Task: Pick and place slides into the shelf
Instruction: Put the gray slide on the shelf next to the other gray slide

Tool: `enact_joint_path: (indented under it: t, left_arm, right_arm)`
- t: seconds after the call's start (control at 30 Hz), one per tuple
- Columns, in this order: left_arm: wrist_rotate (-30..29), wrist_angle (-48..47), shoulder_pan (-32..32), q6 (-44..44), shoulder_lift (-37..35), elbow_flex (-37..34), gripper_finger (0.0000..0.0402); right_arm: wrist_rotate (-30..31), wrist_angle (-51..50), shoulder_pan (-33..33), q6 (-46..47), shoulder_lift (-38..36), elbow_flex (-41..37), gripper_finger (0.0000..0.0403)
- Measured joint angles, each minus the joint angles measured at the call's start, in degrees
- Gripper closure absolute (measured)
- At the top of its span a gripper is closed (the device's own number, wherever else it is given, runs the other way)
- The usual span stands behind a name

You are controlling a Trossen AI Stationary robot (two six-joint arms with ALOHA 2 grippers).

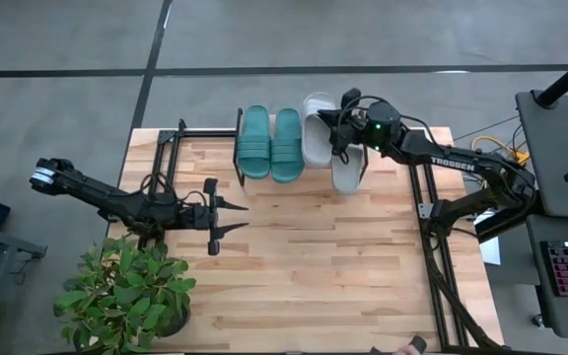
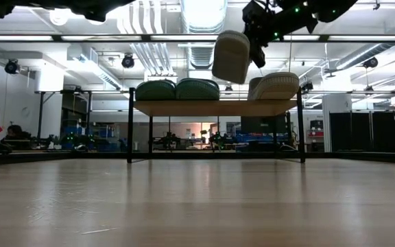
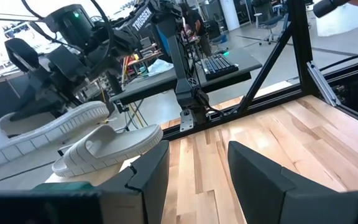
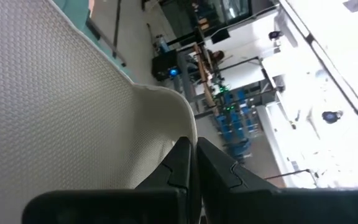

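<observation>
The right gripper (image 1: 348,120), clamped on the edge of a light grey slide (image 2: 231,56), holds it tilted above the shelf (image 2: 214,108), over the gap between two teal slides (image 1: 270,144) and the other grey slide (image 1: 348,168), long axis across the plank. The left gripper (image 1: 237,217) waits half-open over the table (image 1: 314,266), well apart.

The light wooden butcher-block tabletop (image 1: 304,256) carries a small low shelf (image 2: 214,108) with a pale plank top and thin black metal legs, standing at its far edge. On the shelf lie two teal green ribbed rubber slides (image 1: 270,144) side by side at the left, and one light grey rubber slide (image 1: 349,168) at the right. A leafy green potted plant (image 1: 126,288) stands at the table's near left corner.
</observation>
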Motion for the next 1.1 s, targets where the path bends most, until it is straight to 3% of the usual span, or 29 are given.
enact_joint_path:
  t: [0.13, 0.47, 0.63, 0.8, 1.1]
  left_arm:
    - [0.00, 0.12, 0.00, 0.00, -0.28, 0.00, 0.0253]
    - [0.02, 0.04, 0.00, -0.31, -1.66, 0.00, 0.0253]
    - [-0.63, 0.07, 0.00, -0.26, -2.18, 0.00, 0.0253]
    - [-0.63, 0.02, 0.00, -0.24, -2.35, 0.00, 0.0253]
    - [-0.66, -0.46, 0.00, -0.24, -2.33, 0.00, 0.0253]
  right_arm:
    - [0.02, -2.06, -0.84, -3.25, 0.59, 1.50, 0.0394]
    - [7.67, -7.01, -1.83, -15.04, 6.98, 6.86, 0.0394]
    - [11.90, -15.77, -2.52, -20.34, 9.82, 11.96, 0.0394]
    - [12.02, -21.53, -4.24, -20.53, 10.97, 16.33, 0.0394]
    - [8.46, -21.78, -4.75, -24.77, 12.90, 18.25, 0.0394]
